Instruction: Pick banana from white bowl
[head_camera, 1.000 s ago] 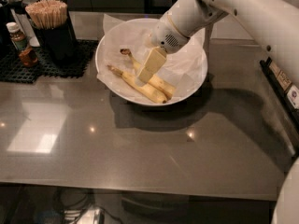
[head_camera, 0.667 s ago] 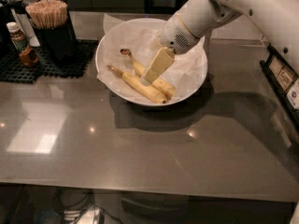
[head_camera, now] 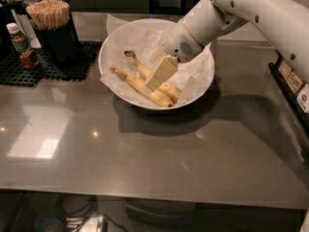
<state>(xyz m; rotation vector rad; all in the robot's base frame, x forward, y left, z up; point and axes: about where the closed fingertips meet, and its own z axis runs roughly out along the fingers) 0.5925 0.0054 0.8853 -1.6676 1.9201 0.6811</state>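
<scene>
worktop [head_camera: 145, 153]: grey and glossy, spanning the whole width of the middle and lower frame, with pale reflections at lower left.
bottle [head_camera: 19, 45]: upper left of the frame, small, white cap, brown contents, upright on the black mat.
black mat [head_camera: 19, 74]: upper left, gridded, flat on the worktop beneath the bottle and the stick holder.
stick holder [head_camera: 60, 40]: dark, upright, just right of the bottle, packed with thin wooden sticks [head_camera: 48, 12].
white bowl [head_camera: 103, 57]: upper centre, wide and shallow, resting on the worktop just right of the black mat, lined with crumpled paper [head_camera: 140, 37].
second banana [head_camera: 137, 85]: in the white bowl on the paper, along its lower side, thin pale stem pointing left, body running down to the right, close against the other fruit.
banana [head_camera: 140, 66]: in the white bowl on the paper, above the second banana, dark frayed stem end toward the upper left, body slanting down to the right, middle part hidden behind the end effector.
end effector [head_camera: 155, 81]: upper centre, inside the white bowl, pale, tilted down to the left, lying across the middle of the banana.
end effector opening: open; no grip on the banana.
arm [head_camera: 251, 8]: white, reaching from the upper right corner down and left to the white bowl.
rack [head_camera: 289, 76]: dark, at the right edge, carrying small labels.
</scene>
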